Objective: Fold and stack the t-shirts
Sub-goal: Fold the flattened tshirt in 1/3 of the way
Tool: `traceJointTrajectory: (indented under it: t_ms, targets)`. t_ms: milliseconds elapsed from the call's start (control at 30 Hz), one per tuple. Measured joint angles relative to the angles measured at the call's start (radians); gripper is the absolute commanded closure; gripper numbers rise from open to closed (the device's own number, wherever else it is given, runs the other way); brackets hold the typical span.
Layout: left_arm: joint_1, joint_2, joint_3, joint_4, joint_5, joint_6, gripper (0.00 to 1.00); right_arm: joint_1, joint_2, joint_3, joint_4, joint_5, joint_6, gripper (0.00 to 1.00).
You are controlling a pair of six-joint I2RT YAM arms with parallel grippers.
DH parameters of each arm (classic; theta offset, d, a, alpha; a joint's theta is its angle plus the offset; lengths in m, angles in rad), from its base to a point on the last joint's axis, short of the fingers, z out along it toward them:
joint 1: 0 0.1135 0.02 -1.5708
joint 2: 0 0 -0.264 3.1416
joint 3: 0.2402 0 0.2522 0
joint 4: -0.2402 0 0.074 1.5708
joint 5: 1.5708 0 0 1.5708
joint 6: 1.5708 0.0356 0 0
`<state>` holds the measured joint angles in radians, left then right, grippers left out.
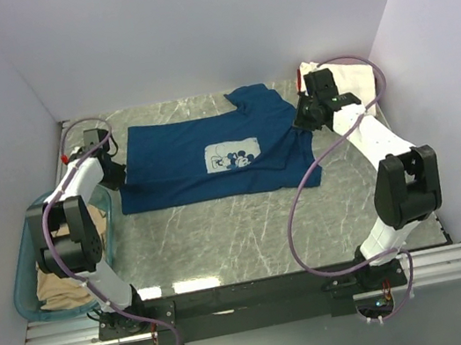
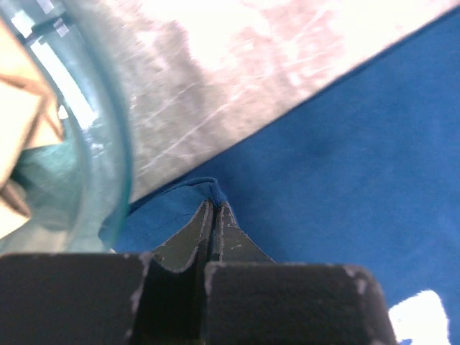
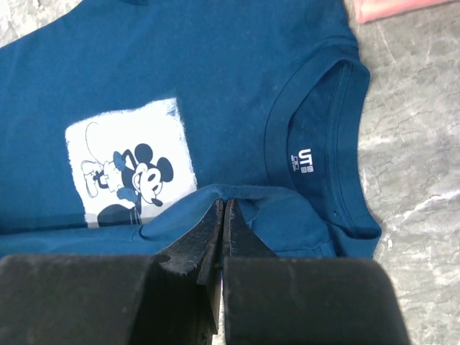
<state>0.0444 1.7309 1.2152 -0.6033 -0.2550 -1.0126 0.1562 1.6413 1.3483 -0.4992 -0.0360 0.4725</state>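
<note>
You had both tools clamped on the navy t-shirt (image 1: 201,155), which lay print (image 1: 234,156) up, on the far half of the surface (image 1: 224,236). Its long axis ran left-right: hem at the left, collar (image 3: 323,165) at the right. The left tool (image 2: 215,215) was pinched tight on a small peak of cloth at the hem end, with no gap between the jaws and the teal tub (image 1: 28,289) just beside it. The right tool (image 3: 223,212) was pinched the same way on a raised ridge of cloth just beside the collar, on the print's side of it. So each arm held the end nearest to it and the whole shirt lay stretched between the two tools. My read: the coming move turned on that left-right line. If you lifted and carried the cloth near or far, both tools needed to travel together and stay parallel to it, or the body would twist or sag in the middle. Watch the left side, where the hem corner could snag the tub rim. Tan cloth (image 1: 59,288) sat in the tub, and a cream tee (image 1: 356,74) lay in the far right corner behind your right arm, well apart from the left tool. The shirt's near side was already turned over toward the print and the cream tee looked folded, so I'd call it partway through the task.
</note>
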Motion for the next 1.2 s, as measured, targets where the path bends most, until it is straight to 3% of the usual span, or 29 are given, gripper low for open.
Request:
traceJointTrajectory:
  t_ms: [833,900,933,1000,1033,1067,1133,1200]
  targets:
    - [0.000,0.170,0.147,0.033,0.080,0.043,0.99,-0.032,0.066,0.002,-0.001,-0.011,-0.003,1.00]
    - [0.000,0.171,0.147,0.042,0.085,0.050,0.98,-0.033,0.068,0.002,-0.001,-0.010,-0.003,0.96]
    - [0.000,0.171,0.147,0.045,0.089,0.053,0.92,-0.035,0.071,0.002,-0.001,-0.011,-0.002,0.93]
    - [0.000,0.171,0.148,0.049,0.097,0.061,0.79,-0.039,0.085,0.011,0.000,-0.012,0.001,0.75]
    - [0.000,0.171,0.149,0.052,0.101,0.068,0.64,-0.041,0.098,0.021,-0.001,-0.014,0.000,0.67]
    - [0.000,0.171,0.149,0.056,0.103,0.074,0.58,-0.043,0.109,0.029,-0.002,-0.014,-0.005,0.53]
    - [0.000,0.171,0.149,0.069,0.111,0.085,0.43,-0.048,0.137,0.052,-0.002,-0.015,-0.006,0.45]
    - [0.000,0.167,0.149,0.076,0.119,0.095,0.34,-0.051,0.148,0.060,-0.002,-0.016,-0.009,0.43]
